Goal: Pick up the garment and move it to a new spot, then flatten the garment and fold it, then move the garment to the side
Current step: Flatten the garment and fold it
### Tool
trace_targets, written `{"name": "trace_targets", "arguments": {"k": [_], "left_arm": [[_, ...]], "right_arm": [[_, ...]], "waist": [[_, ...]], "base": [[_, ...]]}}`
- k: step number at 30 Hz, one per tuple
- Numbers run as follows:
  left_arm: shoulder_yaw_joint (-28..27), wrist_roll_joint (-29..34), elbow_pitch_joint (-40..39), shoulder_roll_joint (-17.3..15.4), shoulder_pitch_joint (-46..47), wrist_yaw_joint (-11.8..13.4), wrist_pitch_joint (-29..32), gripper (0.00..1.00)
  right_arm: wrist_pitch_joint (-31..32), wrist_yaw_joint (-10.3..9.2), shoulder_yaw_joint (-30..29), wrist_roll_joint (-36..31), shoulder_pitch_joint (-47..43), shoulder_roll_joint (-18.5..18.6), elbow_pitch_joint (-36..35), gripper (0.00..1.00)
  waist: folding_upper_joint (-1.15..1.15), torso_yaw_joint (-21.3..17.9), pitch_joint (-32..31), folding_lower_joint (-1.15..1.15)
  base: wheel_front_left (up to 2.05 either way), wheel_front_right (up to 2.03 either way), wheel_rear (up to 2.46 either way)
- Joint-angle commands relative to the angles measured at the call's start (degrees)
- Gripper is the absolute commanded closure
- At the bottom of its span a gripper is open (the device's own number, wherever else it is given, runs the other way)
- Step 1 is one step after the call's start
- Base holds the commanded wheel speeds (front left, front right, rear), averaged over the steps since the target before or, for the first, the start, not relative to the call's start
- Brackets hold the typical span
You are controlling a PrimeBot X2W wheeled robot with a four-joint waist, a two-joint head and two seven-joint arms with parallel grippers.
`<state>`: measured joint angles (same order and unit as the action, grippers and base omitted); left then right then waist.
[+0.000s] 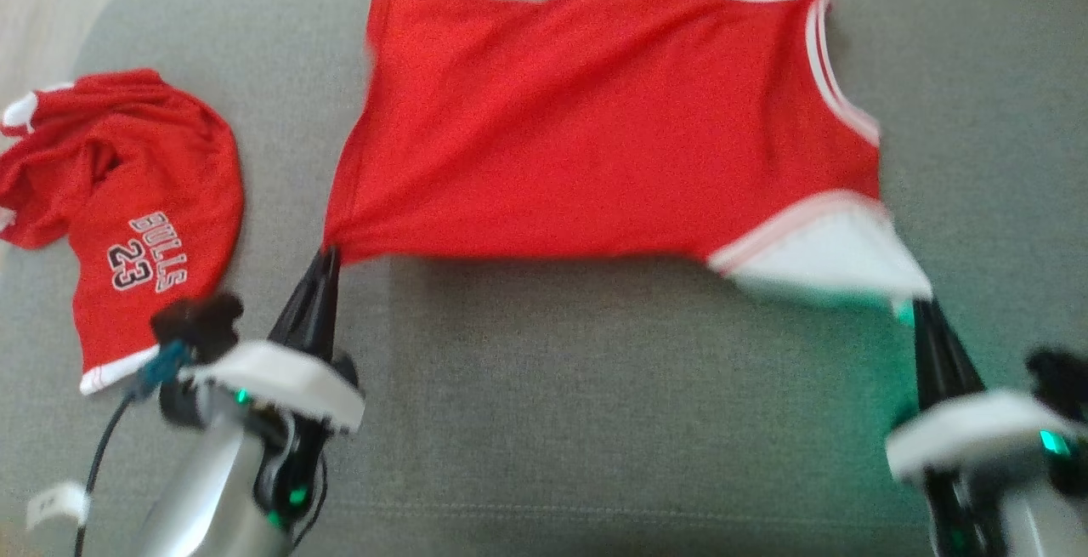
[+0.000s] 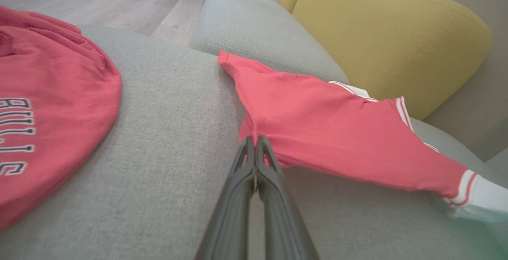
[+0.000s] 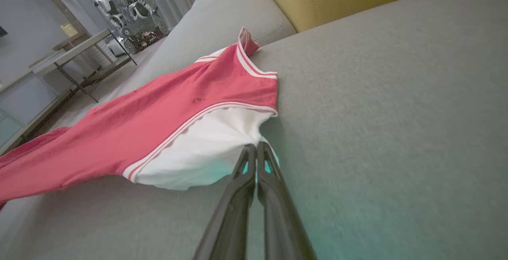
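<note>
A red jersey with white sleeves and striped trim, the garment (image 1: 595, 123), lies spread sideways across the grey sofa seat (image 1: 544, 421). My left gripper (image 1: 327, 255) is shut on its near hem corner, with the cloth pinched at the fingertips in the left wrist view (image 2: 254, 139) and the garment (image 2: 329, 133) stretching away to the right. My right gripper (image 1: 916, 306) is shut on the white sleeve tip at the near right; the right wrist view has the garment (image 3: 158, 129) stretched out to the left of the gripper (image 3: 254, 147). Its near edge is lifted and pulled taut between the two grippers.
A second red jersey (image 1: 136, 217) printed "BULLS 23" lies crumpled at the seat's left end, and again at the left in the left wrist view (image 2: 47, 105). A yellow back cushion (image 2: 381, 33) rises behind the seat. Bare grey seat stretches in front of the garment. Wooden floor (image 2: 119, 2) lies beyond the sofa.
</note>
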<state>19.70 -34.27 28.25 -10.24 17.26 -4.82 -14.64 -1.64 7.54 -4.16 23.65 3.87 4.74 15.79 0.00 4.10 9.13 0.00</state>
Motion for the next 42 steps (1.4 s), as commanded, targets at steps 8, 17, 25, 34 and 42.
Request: {"name": "trace_targets", "arguments": {"k": [8, 17, 25, 34, 42], "left_arm": [[-2.7, 0.5, -15.9, -5.9, -11.0, 5.8, 3.9, 1.0], [-3.6, -0.6, -25.7, -7.6, -19.9, 10.2, 7.9, 1.0], [-3.5, -1.4, -30.3, -9.0, -21.2, 12.4, 13.0, 1.0], [-3.2, -4.9, -28.5, -10.9, -16.0, 12.1, 22.8, 1.0], [-3.1, -8.0, -23.3, -10.6, -8.0, 10.6, 28.5, 1.0]], "right_arm": [[16.6, -0.05, -4.0, 0.4, -19.9, -1.8, -28.3, 1.0], [19.8, -0.05, -5.7, 3.6, -27.8, -1.9, -32.9, 1.0], [21.6, -0.05, -6.2, 4.0, -26.3, -1.9, -31.2, 1.0], [28.7, -0.05, -3.3, 2.9, -14.0, -1.9, -27.7, 1.0], [33.2, -0.05, -4.6, 1.4, 0.8, -1.9, -21.5, 1.0]], "waist": [[0.0, -0.2, -4.3, 0.0], [0.0, -0.7, -6.6, 0.0], [0.0, -0.5, -6.0, 0.0], [0.0, -0.2, -2.9, 0.0], [0.0, 0.9, 0.5, 0.0]], "base": [[0.0, 0.0, 0.0], [0.0, 0.0, 0.0], [0.0, 0.0, 0.0], [0.0, 0.0, 0.0], [0.0, 0.0, 0.0]]}}
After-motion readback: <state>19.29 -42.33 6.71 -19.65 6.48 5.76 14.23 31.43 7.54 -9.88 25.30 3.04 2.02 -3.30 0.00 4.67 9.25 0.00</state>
